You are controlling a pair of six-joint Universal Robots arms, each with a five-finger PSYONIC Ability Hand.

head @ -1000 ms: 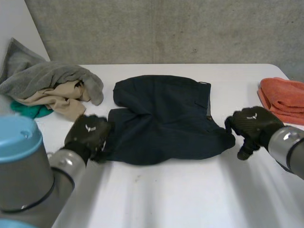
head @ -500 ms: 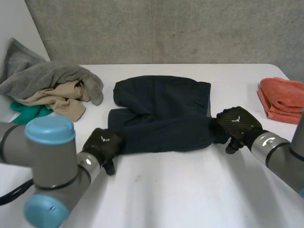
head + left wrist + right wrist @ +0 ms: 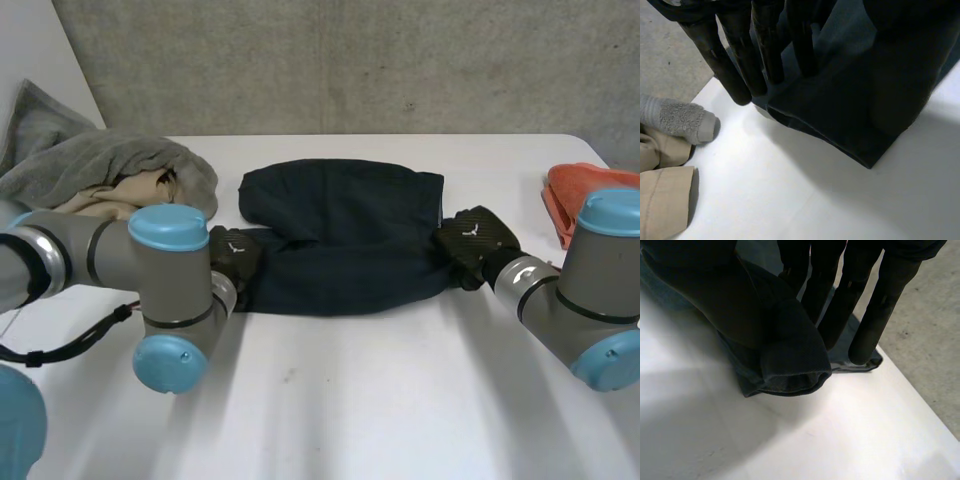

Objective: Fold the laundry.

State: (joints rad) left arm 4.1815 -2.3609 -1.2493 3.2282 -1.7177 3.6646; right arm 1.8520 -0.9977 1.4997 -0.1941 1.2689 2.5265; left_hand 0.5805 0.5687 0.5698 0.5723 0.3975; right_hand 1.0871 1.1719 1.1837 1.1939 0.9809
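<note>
Dark navy shorts lie at the middle of the white table, the near half doubled over. The left hand is at the shorts' 9 o'clock edge; its straight fingers, close side by side, rest against the fold of cloth. The right hand is at the 3 o'clock edge, its straight fingers clamping a rolled lip of cloth against the thumb. A grey towel heaped on a beige garment sits at the table's 10 o'clock. A folded orange cloth lies at 3 o'clock.
</note>
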